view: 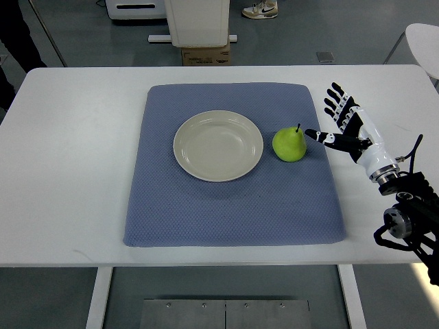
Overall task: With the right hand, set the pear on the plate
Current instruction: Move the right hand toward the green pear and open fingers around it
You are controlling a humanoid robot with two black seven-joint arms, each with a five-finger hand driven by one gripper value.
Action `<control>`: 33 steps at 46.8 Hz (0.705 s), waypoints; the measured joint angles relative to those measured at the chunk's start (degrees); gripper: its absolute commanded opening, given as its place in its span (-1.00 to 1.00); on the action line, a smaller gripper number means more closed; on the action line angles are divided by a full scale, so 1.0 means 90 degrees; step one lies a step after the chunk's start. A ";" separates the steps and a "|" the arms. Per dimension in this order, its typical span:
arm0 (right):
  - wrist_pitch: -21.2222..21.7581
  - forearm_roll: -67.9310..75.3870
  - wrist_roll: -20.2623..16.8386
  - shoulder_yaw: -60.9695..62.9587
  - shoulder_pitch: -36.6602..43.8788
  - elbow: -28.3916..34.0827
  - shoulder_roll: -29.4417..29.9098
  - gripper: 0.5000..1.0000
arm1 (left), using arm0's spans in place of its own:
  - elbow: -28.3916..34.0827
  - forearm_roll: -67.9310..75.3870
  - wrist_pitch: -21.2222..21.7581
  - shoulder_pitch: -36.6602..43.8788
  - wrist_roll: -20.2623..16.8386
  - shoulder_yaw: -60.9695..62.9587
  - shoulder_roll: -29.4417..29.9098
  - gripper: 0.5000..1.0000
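The pear (289, 144) lay on the mat (233, 205), at the plate's (218, 146) three o'clock. The right hand (346, 127) hovered at the pear's three o'clock, fingers spread, holding nothing.

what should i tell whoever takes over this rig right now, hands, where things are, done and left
Right hand: open, fingers spread, holding nothing, just right of the green pear; its thumb tip reaches toward the fruit, and I cannot tell whether it touches.
Left hand: not in view.
The pear stands stem up on the blue quilted mat, just right of the round cream plate, which holds nothing.
Done: right hand brought beside the pear.
Left: grasp the pear, lift it, set it on the plate, release.
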 measured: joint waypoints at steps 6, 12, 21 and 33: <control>-0.0201 -0.0214 -0.0001 -0.0181 0.0066 -0.0001 0.0032 0.99 | 0.0003 0.0000 0.0000 0.0000 0.0000 0.0000 0.0000 1.00; -0.0506 -0.0259 -0.0003 -0.0622 0.0262 -0.0002 0.0059 0.99 | 0.0003 0.0000 -0.0001 0.0000 0.0000 0.0000 0.0000 1.00; -0.0843 -0.0259 -0.0002 -0.1184 0.0510 -0.0002 0.0078 0.99 | 0.0003 0.0000 -0.0001 -0.0002 0.0000 0.0000 0.0000 1.00; -0.0994 -0.0262 -0.0003 -0.1434 0.0619 -0.0011 0.0107 0.99 | 0.0002 0.0000 -0.0001 0.0001 0.0000 0.0000 0.0000 1.00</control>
